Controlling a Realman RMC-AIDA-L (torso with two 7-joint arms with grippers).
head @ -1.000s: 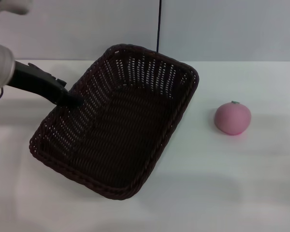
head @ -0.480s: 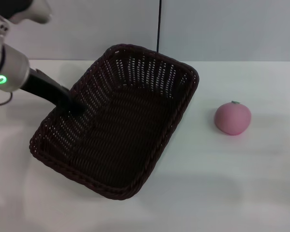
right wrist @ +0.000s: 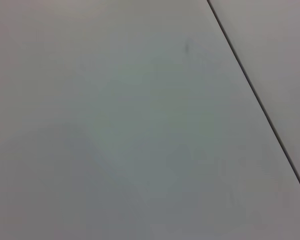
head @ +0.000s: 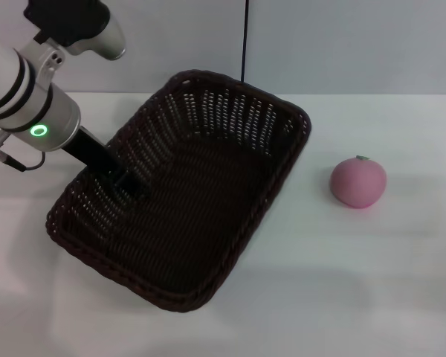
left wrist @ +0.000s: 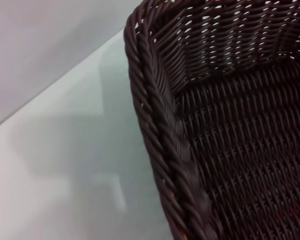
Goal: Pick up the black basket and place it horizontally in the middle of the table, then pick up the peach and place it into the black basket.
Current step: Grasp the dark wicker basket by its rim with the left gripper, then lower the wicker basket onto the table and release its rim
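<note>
- While the basket [head: 182, 186] lies skewed on the bench [head: 342, 282], its near corner pointing toward the front edge, the first step looks to be the one in hand: getting it gripped so it can be set level in the middle.
- Midway back on the left, the left hand [head: 126, 181] is down at the basket's left wall, its dark tip at the rim and reaching inside. I cannot tell whether its fingers are apart or pinched on the wicker.
- From the wrist, the braided rim [left wrist: 162, 150] runs down the middle of the view close up, so the hand sits right against that wall.
- Level with it on the right, the peach [head: 357, 181] sits alone on the bench, well apart from the basket and untouched.
- Next, I judge, the basket wants a firm hold on the rim, then a turn to bring its long side across the bench.
- Right hand: nowhere to be seen.
- Count: one basket, one peach.
</note>
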